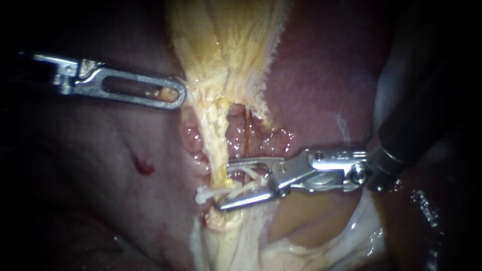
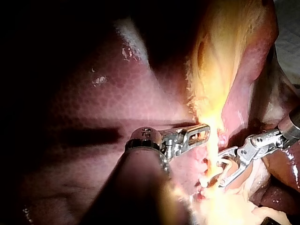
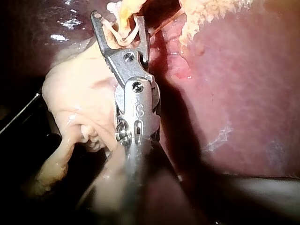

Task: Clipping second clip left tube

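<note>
The left tube [image 1: 217, 145] is a yellow strand running down from a fan of yellow fibrous tissue [image 1: 226, 45]. My right instrument [image 1: 224, 184] comes in from the right, and its jaws stand open astride this tube, carrying a white clip [image 1: 247, 175]. Another white clip [image 1: 208, 194] sits across the tube at the lower jaw. A thin brown right tube [image 1: 247, 131] runs beside it. My left instrument [image 1: 175, 95] is shut on the edge of the yellow tissue. The same grasp appears in the left wrist view [image 2: 204, 135]; the right jaws [image 3: 118, 18] straddle the tube in the right wrist view.
Dark red liver [image 1: 326, 75] lies behind and to the right of the tubes. Pale smooth tissue [image 1: 301, 221] bulges under my right instrument. A small red spot [image 1: 143, 165] marks the pink tissue at the left. The right shaft [image 1: 411, 135] crosses the right edge.
</note>
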You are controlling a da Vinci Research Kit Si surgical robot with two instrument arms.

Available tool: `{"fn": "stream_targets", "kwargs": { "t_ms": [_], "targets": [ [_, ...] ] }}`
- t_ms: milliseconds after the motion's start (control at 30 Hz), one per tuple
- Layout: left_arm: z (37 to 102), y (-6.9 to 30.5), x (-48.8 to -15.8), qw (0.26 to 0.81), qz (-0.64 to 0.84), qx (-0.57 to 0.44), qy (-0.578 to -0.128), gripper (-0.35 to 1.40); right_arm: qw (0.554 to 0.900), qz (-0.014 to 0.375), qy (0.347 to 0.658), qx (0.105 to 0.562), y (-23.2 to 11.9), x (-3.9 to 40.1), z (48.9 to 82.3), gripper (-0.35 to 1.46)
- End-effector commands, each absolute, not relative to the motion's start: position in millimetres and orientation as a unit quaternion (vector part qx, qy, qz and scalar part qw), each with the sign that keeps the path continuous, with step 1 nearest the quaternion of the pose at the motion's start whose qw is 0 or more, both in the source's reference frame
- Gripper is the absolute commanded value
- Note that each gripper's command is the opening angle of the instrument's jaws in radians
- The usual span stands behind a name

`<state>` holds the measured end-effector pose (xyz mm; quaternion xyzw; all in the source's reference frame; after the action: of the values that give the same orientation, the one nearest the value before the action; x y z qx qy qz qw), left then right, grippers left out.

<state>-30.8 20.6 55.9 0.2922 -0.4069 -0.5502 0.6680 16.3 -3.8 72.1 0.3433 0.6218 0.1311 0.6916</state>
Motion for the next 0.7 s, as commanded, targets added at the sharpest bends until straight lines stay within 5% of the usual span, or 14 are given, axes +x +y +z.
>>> {"fn": "stream_targets", "kwargs": {
  "t_ms": [33,700],
  "targets": [
    [56.0,20.6,-30.8,0.668,-0.55,0.292,-0.407,-0.35,0.689,0.131,0.623,0.347,-4.0,16.6,72.0,0.5],
    [56.0,20.6,-30.9,0.668,-0.55,0.292,-0.407,-0.35,0.655,0.126,0.636,0.388,-4.8,21.4,72.6,0.5]
  ]
}}
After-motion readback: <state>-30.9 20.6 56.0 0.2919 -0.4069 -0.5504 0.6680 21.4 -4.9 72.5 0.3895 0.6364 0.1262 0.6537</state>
